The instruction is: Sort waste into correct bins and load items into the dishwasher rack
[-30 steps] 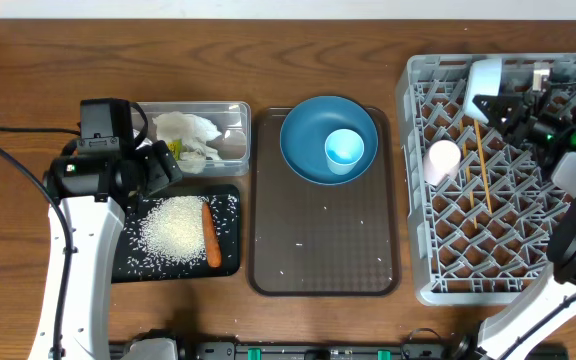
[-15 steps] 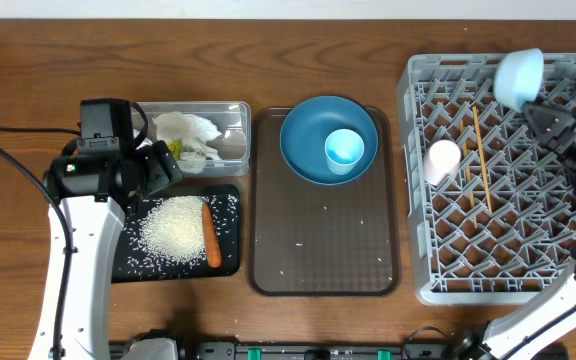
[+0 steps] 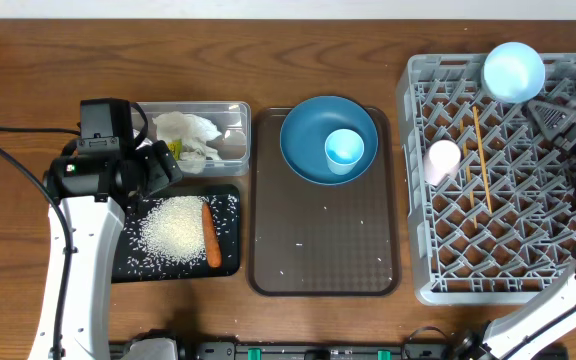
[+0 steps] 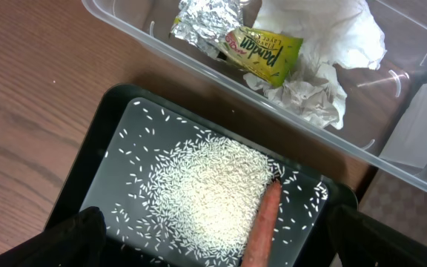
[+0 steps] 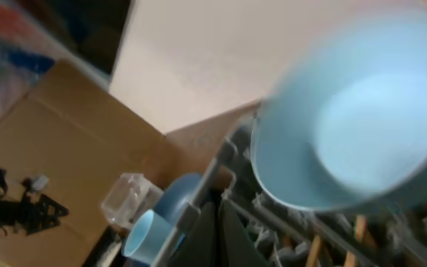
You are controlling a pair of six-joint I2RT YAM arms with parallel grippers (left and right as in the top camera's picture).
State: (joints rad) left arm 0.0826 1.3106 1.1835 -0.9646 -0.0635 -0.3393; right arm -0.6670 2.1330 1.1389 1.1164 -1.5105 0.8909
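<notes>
The pale blue bowl (image 3: pixel 513 70) sits at the back edge of the grey dishwasher rack (image 3: pixel 508 285); it is blurred in the right wrist view (image 5: pixel 354 141). My right gripper (image 3: pixel 550 112) is just right of it, shut and empty (image 5: pixel 221 230). In the rack lie a pink cup (image 3: pixel 443 160) and the chopsticks (image 3: pixel 481 160). The blue plate (image 3: pixel 313 135) carries the light blue cup (image 3: pixel 345 150). My left gripper (image 4: pixel 232 241) hangs open over the black tray (image 4: pixel 95 185), which holds rice (image 4: pixel 206 193) and a carrot (image 4: pixel 262 226). The clear tub (image 4: pixel 310 126) holds tissue (image 4: pixel 325 44) and a yellow wrapper (image 4: pixel 265 52).
The plate stands on a large brown serving tray (image 3: pixel 323 250) between the bins and the rack, with a few stray rice grains on it. Crumpled foil (image 4: pixel 206 18) also lies in the clear tub. My left arm (image 3: pixel 73 250) runs along the table's left side.
The bowl has left my right gripper and now rests at the rack's back edge. The right gripper has drawn back to the right and shut. The left arm has not moved.
</notes>
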